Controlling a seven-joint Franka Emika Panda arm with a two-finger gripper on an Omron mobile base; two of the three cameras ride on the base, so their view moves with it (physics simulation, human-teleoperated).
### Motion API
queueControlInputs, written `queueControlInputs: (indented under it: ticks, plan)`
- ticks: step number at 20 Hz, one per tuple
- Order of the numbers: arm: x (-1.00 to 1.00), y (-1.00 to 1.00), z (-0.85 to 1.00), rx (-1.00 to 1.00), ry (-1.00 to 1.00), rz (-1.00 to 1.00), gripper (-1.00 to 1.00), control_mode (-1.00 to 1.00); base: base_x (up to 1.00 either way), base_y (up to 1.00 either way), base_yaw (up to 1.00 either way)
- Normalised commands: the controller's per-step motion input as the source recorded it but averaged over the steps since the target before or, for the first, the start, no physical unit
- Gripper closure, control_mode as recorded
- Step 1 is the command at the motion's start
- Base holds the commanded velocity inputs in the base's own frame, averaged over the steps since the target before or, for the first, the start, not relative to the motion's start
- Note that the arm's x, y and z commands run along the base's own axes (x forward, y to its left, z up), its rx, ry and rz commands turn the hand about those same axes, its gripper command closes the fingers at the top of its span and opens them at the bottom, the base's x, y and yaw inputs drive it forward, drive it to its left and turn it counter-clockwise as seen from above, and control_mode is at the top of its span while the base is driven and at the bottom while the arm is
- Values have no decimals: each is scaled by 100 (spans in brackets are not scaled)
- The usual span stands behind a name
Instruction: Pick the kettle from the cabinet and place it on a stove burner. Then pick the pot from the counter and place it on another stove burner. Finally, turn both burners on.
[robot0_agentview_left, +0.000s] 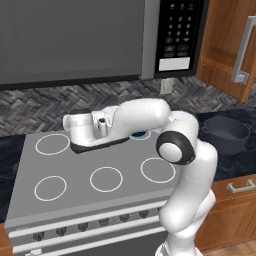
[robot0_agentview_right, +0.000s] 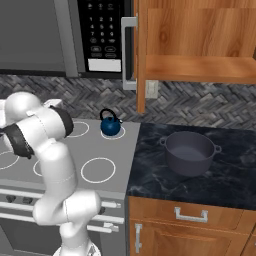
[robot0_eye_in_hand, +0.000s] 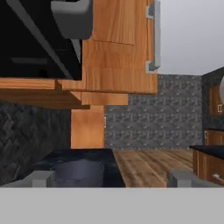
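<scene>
Kettle (robot0_agentview_right: 110, 124) sits on rear stove burner (robot0_agentview_right: 116, 134) | pot (robot0_agentview_right: 190, 152) rests on counter (robot0_agentview_right: 235, 172) | gripper (robot0_eye_in_hand: 111, 178) spread wide, grasping nothing

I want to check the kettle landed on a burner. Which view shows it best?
The right base view: the kettle stands whole on a back burner ring. In the left base view, a blue sliver peeks from behind the arm.

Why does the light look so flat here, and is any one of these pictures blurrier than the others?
Right base view: even light, with only a soft dark patch under the pot on the counter, and no glare on the kettle. Left base view: the microwave door shows a plain grey sheen without reflections. Hand view: about as sharp as the other two, cabinet edges crisp.
</scene>
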Motion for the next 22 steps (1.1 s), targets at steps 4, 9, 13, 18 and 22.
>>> queueControlInputs:
  ticks: [4,9,13,18,22]
  plan:
    - [-75,-7,42,0,-22,4,-100,-100,0,0,0]
    - [-69,-5,32,1,-18,10,-100,-100,0,0,0]
    - [-49,-2,20,7,-13,17,-100,-100,0,0,0]
    - [-29,-5,18,15,-5,19,-100,-100,0,0,0]
    - [-25,-13,12,22,0,22,-100,-100,0,0,0]
